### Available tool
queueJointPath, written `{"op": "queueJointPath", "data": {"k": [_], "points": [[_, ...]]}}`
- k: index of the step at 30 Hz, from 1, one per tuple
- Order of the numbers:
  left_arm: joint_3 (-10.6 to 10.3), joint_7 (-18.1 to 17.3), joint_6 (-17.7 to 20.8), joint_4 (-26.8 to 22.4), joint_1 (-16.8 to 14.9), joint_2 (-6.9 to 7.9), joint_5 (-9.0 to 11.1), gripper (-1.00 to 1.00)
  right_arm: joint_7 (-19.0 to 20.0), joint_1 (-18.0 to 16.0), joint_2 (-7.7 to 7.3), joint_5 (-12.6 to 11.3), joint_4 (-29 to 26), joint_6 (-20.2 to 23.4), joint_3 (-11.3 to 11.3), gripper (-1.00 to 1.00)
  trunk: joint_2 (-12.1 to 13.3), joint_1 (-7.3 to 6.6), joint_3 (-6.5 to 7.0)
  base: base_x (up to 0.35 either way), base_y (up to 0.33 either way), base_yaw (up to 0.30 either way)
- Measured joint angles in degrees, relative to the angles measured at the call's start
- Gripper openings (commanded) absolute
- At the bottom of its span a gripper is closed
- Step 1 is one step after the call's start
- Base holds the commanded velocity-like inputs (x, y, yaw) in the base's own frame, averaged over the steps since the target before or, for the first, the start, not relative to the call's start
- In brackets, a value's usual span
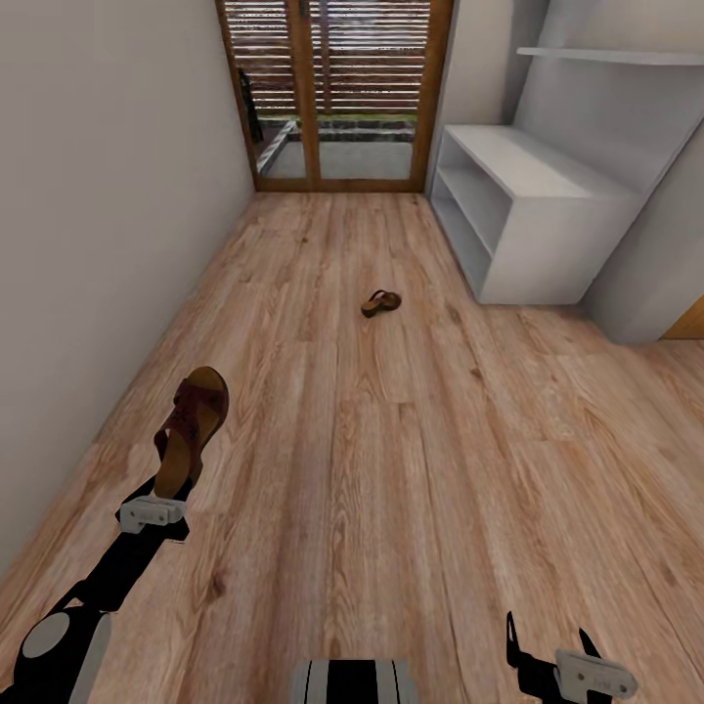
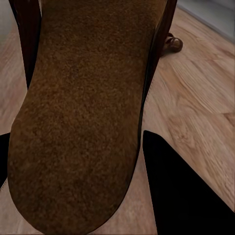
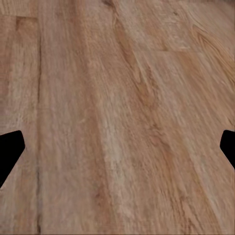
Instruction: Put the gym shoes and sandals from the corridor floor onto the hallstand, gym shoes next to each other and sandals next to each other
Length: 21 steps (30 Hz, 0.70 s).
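The floor of wood planks is seen running ahead to a slatted door, with a wall close on the left gripper's side. The white rack stands far ahead and right of both grippers. One sandal is pinched at its heel by the left gripper and held above the floor. The second sandal lies well ahead, with bare floor between. The right gripper is spread wide, holding nothing.

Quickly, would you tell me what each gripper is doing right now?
Left gripper: jaws closed on a sandal, held off the floor.
Right gripper: jaws open, holding nothing.
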Motion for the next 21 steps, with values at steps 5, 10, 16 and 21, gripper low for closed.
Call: {"op": "queueJointPath", "data": {"k": [5, 10, 16, 21], "points": [[-0.01, 0.0, -0.12, 0.21, 0.0, -0.01, -0.02, -1.0, 0.0, 0.0, 0.0, 0.0, 0.0, 0.0, 0.0, 1.0, 0.0, 0.0, 0.0, 0.329, 0.118, 0.0], [-0.02, 0.05, -0.12, 0.26, 0.0, -0.01, -0.03, -1.0, 0.0, 0.0, 0.01, 0.0, 0.0, 0.0, 0.0, 1.0, 0.0, 0.0, 0.0, 0.329, 0.118, 0.0], [-0.04, 0.08, -0.11, 0.27, -0.04, -0.07, -0.03, -1.0, 0.0, 0.0, 0.0, 0.0, 0.0, 0.0, 0.0, 1.0, 0.0, 0.0, 0.0, 0.329, 0.118, 0.0], [-0.03, 0.09, -0.11, 0.27, -0.05, -0.06, -0.02, -1.0, 0.0, 0.0, 0.01, 0.0, 0.0, 0.0, 0.0, 1.0, 0.0, 0.0, 0.0, 0.329, 0.118, 0.0]]}}
